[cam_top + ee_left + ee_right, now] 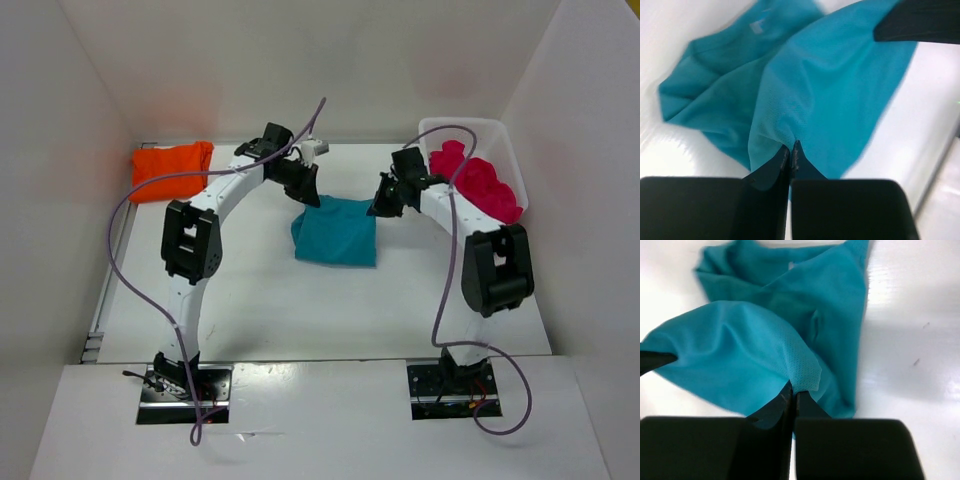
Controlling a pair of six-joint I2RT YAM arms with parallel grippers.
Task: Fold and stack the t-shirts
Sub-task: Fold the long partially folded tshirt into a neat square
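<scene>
**Both Grippers Pinching the Teal Shirt**

Top external: shows teal blue soft cloth t-shirt [336, 232] mid-table, with left gripper [306, 190] and right gripper [383, 205] at its far edge. Also shows folded bright orange cloth t-shirt [172, 170] far left and crumpled pink-red cloth t-shirt [478, 185] in white plastic basket [462, 124].

Left wrist: clamped fully together on a thin fold of teal fabric.

Right wrist: likewise closed tight on a fabric edge.

Probably handles light, limp and drapey; best taken at edges or corners, held apart.
</scene>
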